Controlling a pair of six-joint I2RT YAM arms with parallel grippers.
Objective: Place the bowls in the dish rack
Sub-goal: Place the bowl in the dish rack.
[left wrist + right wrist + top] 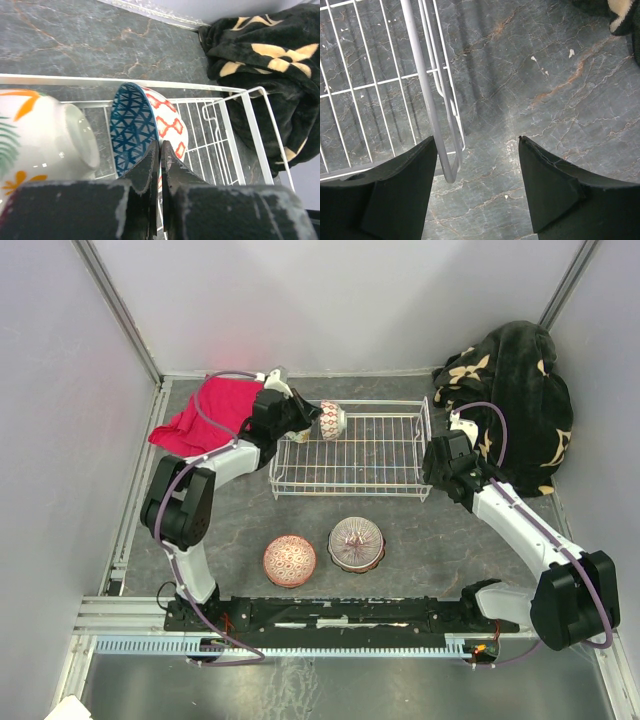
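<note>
Two bowls (290,561) show only overhead; left fingers (144,175) pinch blue bowl (131,127), right fingers (395,190) spread.

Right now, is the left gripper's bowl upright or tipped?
Tipped on edge: the blue-patterned bowl faces sideways, rim pinched in the left gripper, over the dish rack.

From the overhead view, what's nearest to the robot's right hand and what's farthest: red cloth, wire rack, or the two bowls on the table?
1. Dish rack, its corner at the right hand.
2. Purple bowl, on the table in front.
3. Red patterned bowl, left of the purple one.
4. Red cloth, far left corner.
</note>
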